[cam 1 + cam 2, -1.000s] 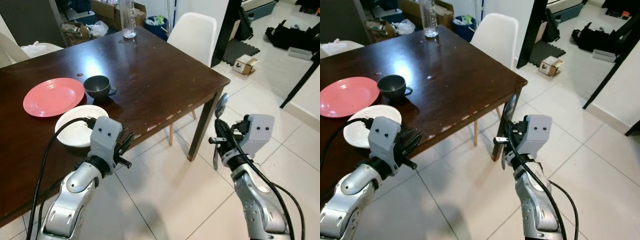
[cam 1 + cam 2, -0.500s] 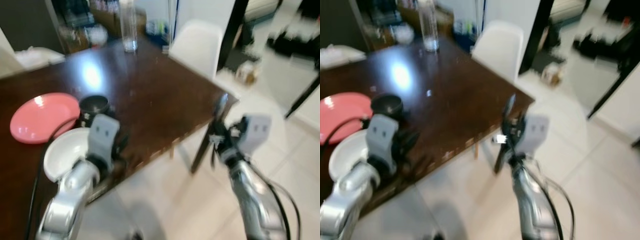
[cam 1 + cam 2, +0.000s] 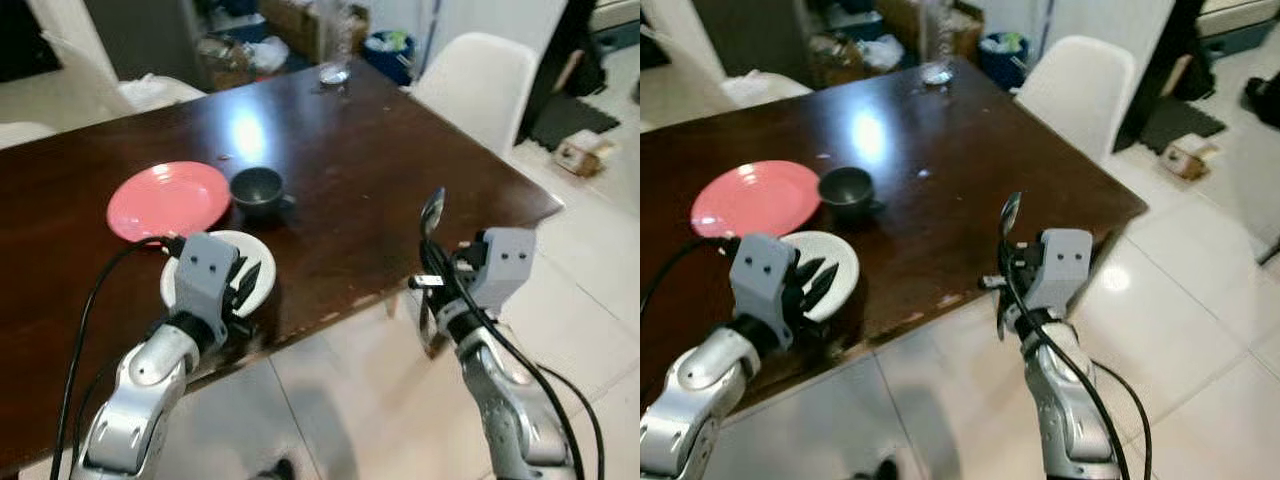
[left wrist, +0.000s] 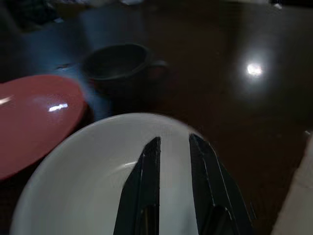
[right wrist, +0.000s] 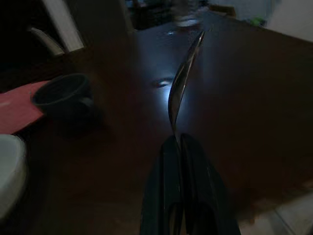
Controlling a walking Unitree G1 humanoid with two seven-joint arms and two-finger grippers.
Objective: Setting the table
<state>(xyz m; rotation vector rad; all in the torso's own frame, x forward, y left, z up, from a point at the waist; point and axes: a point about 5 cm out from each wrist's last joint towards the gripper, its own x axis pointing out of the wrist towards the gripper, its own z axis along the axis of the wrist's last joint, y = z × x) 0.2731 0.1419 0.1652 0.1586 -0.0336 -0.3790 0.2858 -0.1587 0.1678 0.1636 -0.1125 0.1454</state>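
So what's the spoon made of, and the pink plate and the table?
The spoon in the right gripper looks like polished metal: thin, silvery, with a bright glint. The pink plate could be plastic or glazed ceramic; it is smooth with a soft shine, so I can't tell which. The table looks like dark varnished wood, glossy enough to mirror the lamp.

Pink plate, white bowl, dark cup, dark brown table, silver spoon

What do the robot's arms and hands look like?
Both arms are shiny silver with rounded joints. Each ends in a grey boxy block with two small dark dots. The left hand and right hand have long black fingers. Black cables loop along both arms.
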